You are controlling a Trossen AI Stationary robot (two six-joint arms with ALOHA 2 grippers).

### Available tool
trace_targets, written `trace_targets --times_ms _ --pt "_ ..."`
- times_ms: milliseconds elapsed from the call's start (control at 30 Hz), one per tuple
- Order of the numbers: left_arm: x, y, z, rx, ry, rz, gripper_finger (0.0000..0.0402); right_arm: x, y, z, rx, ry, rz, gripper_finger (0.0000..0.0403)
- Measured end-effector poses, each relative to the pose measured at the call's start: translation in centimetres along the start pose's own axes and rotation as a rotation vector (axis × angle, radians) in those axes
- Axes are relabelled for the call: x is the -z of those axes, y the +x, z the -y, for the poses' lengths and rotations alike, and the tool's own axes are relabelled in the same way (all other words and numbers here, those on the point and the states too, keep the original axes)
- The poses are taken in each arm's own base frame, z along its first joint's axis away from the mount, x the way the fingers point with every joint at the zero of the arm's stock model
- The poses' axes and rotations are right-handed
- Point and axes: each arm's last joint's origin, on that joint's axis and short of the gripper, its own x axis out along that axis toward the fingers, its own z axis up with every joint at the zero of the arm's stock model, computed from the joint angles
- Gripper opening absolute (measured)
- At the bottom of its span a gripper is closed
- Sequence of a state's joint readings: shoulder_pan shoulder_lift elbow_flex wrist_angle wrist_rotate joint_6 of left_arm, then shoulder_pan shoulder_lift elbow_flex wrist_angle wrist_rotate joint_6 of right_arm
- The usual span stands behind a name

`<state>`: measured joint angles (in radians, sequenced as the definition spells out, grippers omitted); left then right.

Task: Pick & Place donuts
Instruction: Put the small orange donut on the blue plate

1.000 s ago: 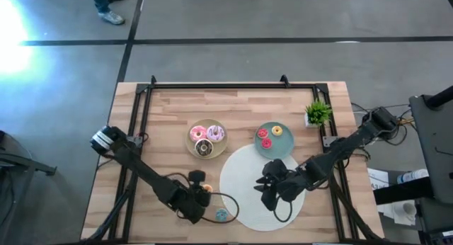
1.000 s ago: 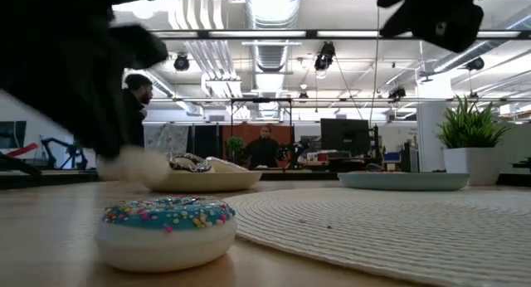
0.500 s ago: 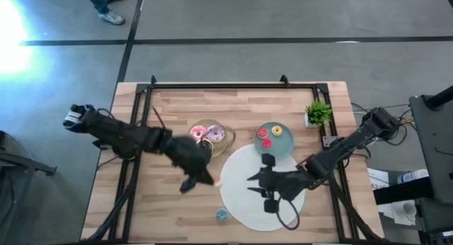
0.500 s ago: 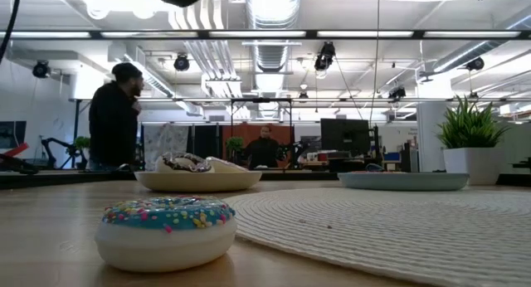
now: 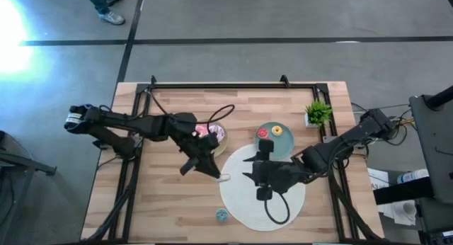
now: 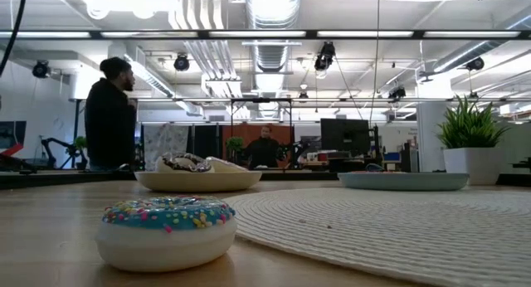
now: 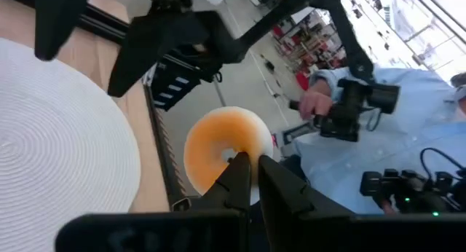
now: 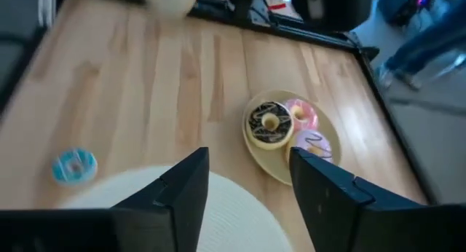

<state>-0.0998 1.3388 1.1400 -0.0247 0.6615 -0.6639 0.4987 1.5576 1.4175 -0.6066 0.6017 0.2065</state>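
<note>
Overhead, my left hand point(image 5: 221, 177) hovers at the white mat's point(image 5: 248, 202) 10 o'clock edge; right hand point(image 5: 259, 180) waits over the mat. Low view: blue donut point(image 6: 166, 231) sits on the worktop point(image 6: 50, 237). Left wrist: fingers pinch an orange donut point(image 7: 218, 151). Right wrist: fingers point(image 8: 324, 190) spread.

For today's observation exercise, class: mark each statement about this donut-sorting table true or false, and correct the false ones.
1. The left pincer is shut on an orange donut. True.
2. The blue donut lies on the teal plate. False: it lies on the bare wood near the white mat.
3. The right pincer is open and holds nothing. True.
4. The beige plate holds three larger donuts. True.
5. The potted plant stands at the middle of the mat. False: it stands near the table's edge on the right arm's side.
6. The teal plate holds no donuts. False: red and yellow mini donuts lie on it.
</note>
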Motion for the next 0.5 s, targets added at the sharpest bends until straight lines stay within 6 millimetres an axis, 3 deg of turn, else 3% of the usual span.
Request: trace_targets --times_ms 133,500 --pt "-0.1 -0.1 -0.2 -0.009 0.026 0.003 0.0000 -1.1 -0.2 1.1 -0.036 0.153 0.036 0.0189" --pt "-0.1 -1.2 -2.9 -0.076 0.010 0.020 0.0000 -1.8 -0.1 1.2 -0.112 0.163 0.058 0.0190"
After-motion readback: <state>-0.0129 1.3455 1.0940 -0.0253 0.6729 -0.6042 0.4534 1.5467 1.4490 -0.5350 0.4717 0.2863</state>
